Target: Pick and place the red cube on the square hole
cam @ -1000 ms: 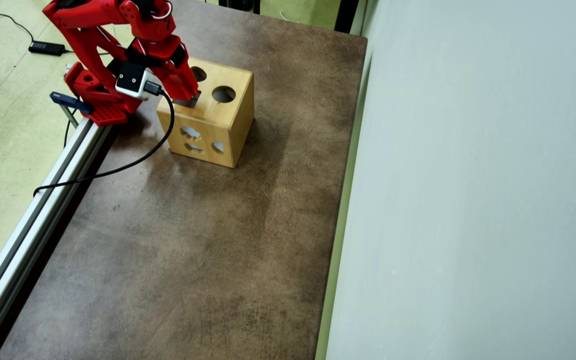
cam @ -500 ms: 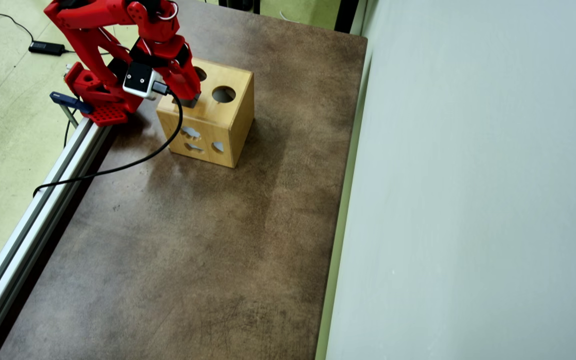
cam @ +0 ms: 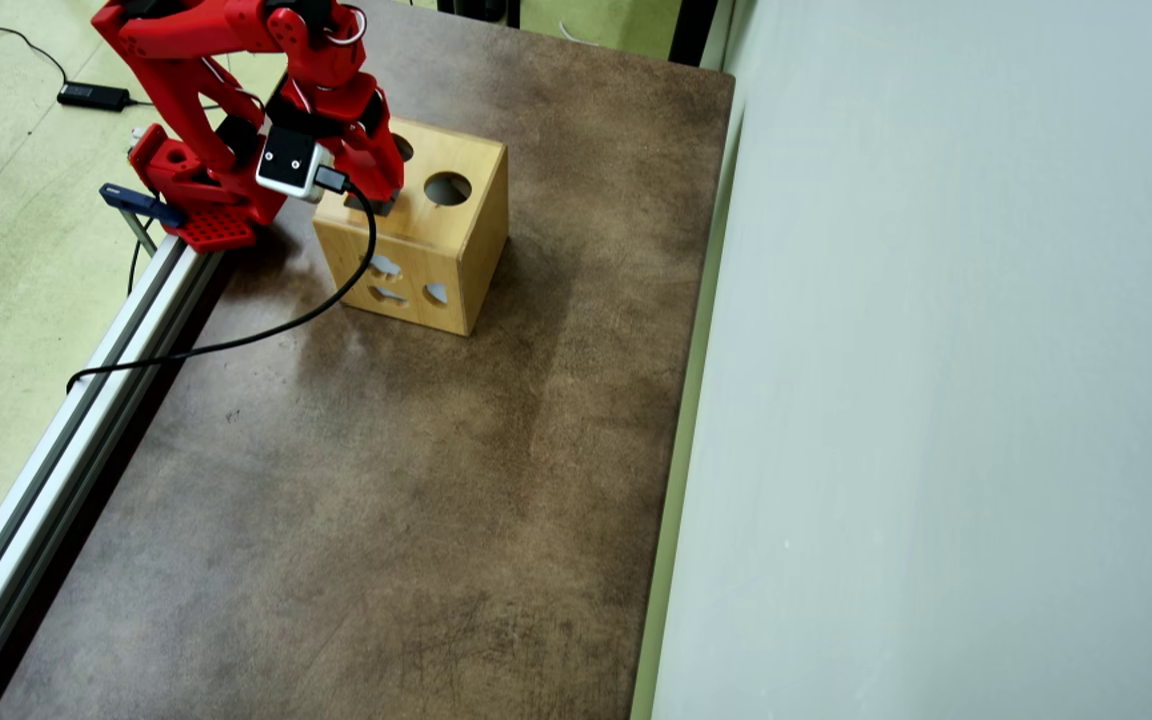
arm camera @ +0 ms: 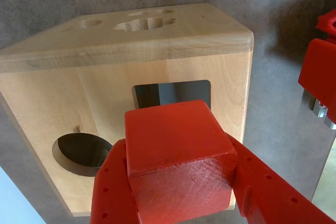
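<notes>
My red gripper (arm camera: 181,182) is shut on the red cube (arm camera: 176,145), one finger on each side of it. The cube hangs just above the top face of the wooden shape-sorter box (arm camera: 220,66), right in front of the square hole (arm camera: 173,92), which it partly covers. A round hole (arm camera: 79,153) lies to the left of the cube on the same face. In the overhead view the gripper (cam: 383,195) is over the top of the box (cam: 466,260) near its left side; the cube is hidden under the arm there.
The box stands on a brown table (cam: 386,500). Its other faces have more shaped holes (arm camera: 144,23). The arm's red base (cam: 196,190) is clamped at the table's left edge beside an aluminium rail (cam: 66,440). A black cable (cam: 266,330) trails across the table.
</notes>
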